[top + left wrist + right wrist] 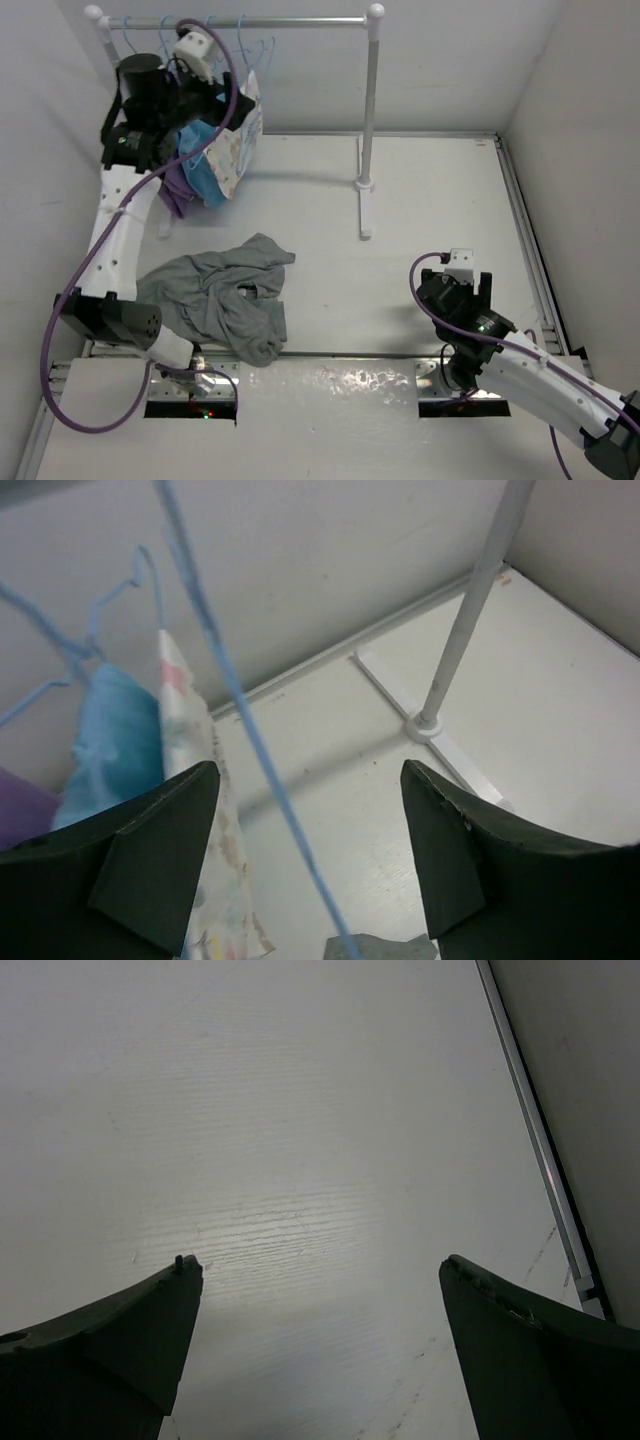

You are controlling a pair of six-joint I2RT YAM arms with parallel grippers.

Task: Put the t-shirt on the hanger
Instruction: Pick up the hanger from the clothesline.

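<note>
The grey t-shirt (225,295) lies crumpled on the table at the front left; a corner of it shows at the bottom of the left wrist view (385,948). Several light-blue wire hangers (250,45) hang on the rack's rail. My left gripper (222,98) is raised to the rack. In the left wrist view it (310,780) is open, and one hanger's wire (250,740) runs slantwise between the jaws without touching either. My right gripper (470,285) is open and empty, low over bare table at the right (320,1270).
The white clothes rack (368,120) stands at the back, its post (470,610) and foot to the right of my left gripper. A blue cloth (110,740), a patterned cloth (200,810) and a purple cloth (20,810) hang at its left end. A rail (540,1140) lines the table's right edge.
</note>
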